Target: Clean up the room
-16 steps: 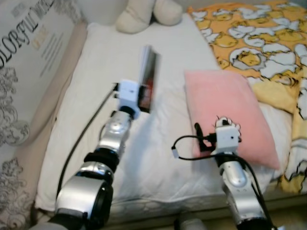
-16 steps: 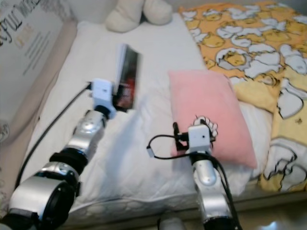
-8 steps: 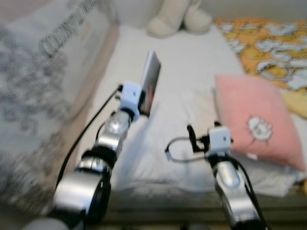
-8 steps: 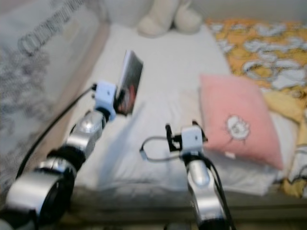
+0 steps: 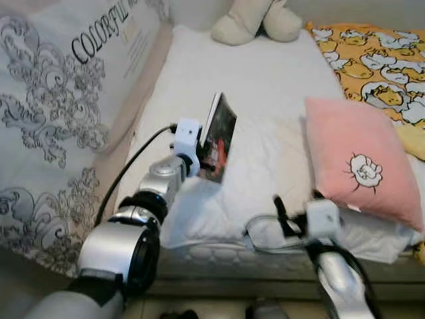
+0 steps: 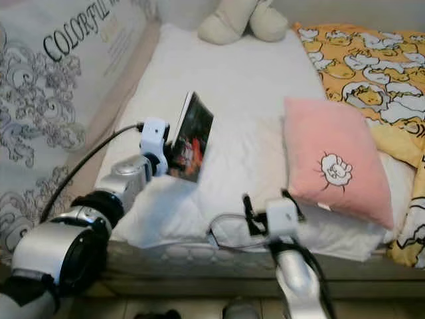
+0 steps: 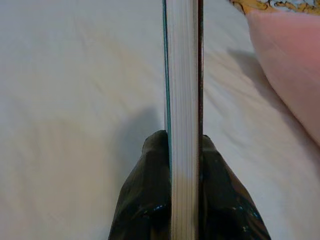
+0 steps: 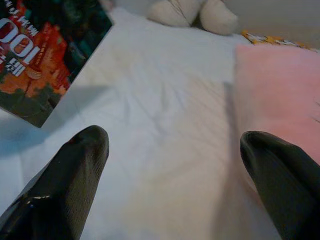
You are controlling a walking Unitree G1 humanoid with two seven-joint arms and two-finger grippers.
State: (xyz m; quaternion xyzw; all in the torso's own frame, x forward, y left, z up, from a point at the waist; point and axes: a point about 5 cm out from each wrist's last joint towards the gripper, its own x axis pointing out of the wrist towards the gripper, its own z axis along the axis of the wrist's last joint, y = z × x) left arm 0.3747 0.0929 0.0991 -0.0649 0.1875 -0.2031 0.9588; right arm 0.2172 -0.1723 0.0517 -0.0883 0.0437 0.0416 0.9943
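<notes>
The left tool [image 7: 183, 150] is clamped on a book [image 5: 217, 137], one black finger [image 7: 145, 195] on each cover, with the white page block upright between them in the left wrist view. The book hangs above the white bed [image 5: 265, 86], left of centre, tilted with its top leaning to the right and its dark, red-lettered cover facing right.

The right tool [image 8: 175, 165] is released, its fingers [image 8: 75, 170] spread wide, holding nothing. It hovers low over the near edge of the bed, with the pink pillow [image 5: 352, 159] just to its right.

The book looks thin, light and fairly stiff, though a soft cover could flex or let pages fan if pinched too near an outer corner. The present hold sits at the lower edge, so the book may swing about the grip if the arm moves fast. A hold closer to the spine would likely steady it. The glossy cover could slip between the pads.

Room for moving: the mattress is soft and open around the book toward the far end, where a cream plush toy [image 5: 255, 20] sits. A large patterned cushion [image 5: 60, 100] walls off the left side, and a yellow duck-print blanket [image 5: 378, 60] covers the far right. The near mattress edge drops away toward the floor
</notes>
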